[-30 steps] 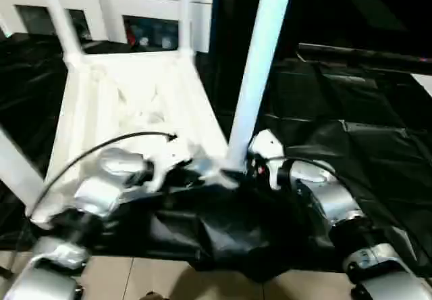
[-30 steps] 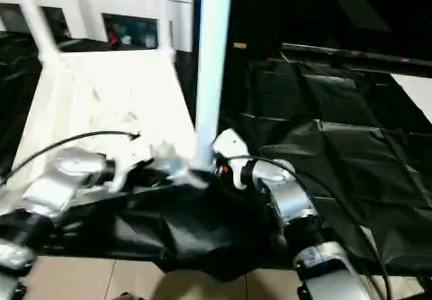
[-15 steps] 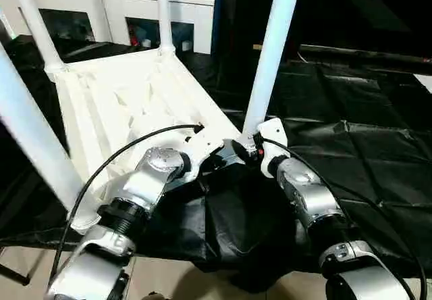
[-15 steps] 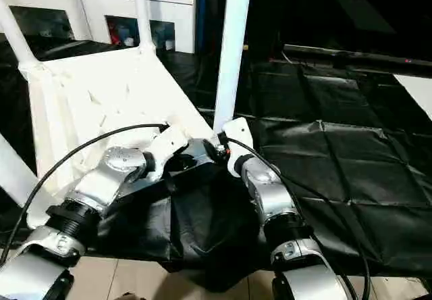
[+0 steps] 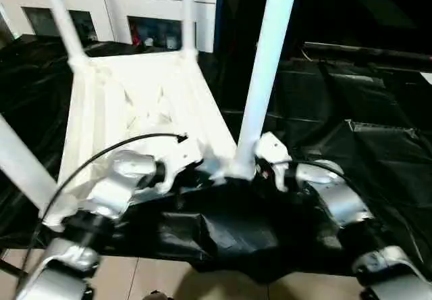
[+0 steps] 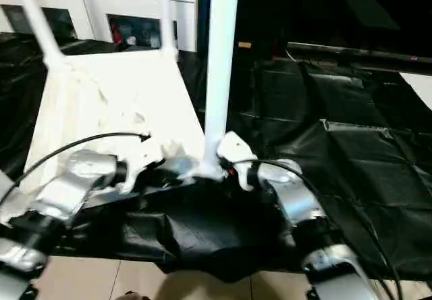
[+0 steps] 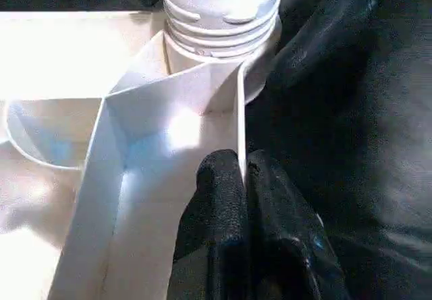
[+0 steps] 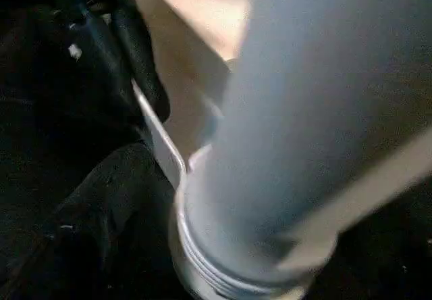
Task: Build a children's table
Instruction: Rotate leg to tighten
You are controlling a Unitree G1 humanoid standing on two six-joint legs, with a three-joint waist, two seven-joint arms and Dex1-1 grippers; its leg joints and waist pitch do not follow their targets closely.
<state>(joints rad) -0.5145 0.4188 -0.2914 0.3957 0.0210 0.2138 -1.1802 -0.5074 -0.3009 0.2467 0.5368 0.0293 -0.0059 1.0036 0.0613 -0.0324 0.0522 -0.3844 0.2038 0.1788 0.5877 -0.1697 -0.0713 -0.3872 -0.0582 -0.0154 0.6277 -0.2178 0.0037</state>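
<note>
Left eye view has the white plastic table top [image 5: 135,104] lying upside down on black sheeting [image 5: 351,111], ribbed underside up, spreading from centre toward ten o'clock. Four white legs stand in its corner sockets: two far legs [image 5: 62,16] at eleven and twelve o'clock, one [image 5: 20,165] at nine o'clock, and the near leg [image 5: 266,70] rising from the centre toward one o'clock. The left gripper [image 7: 244,178] is pinched closed on the top's thin rim wall [image 7: 239,124], just beside that leg's threaded base [image 7: 223,16]. The right gripper [image 5: 264,168] sits at the leg's foot; I cannot tell its finger spread. A white cabinet [image 5: 128,9] stands behind.
</note>
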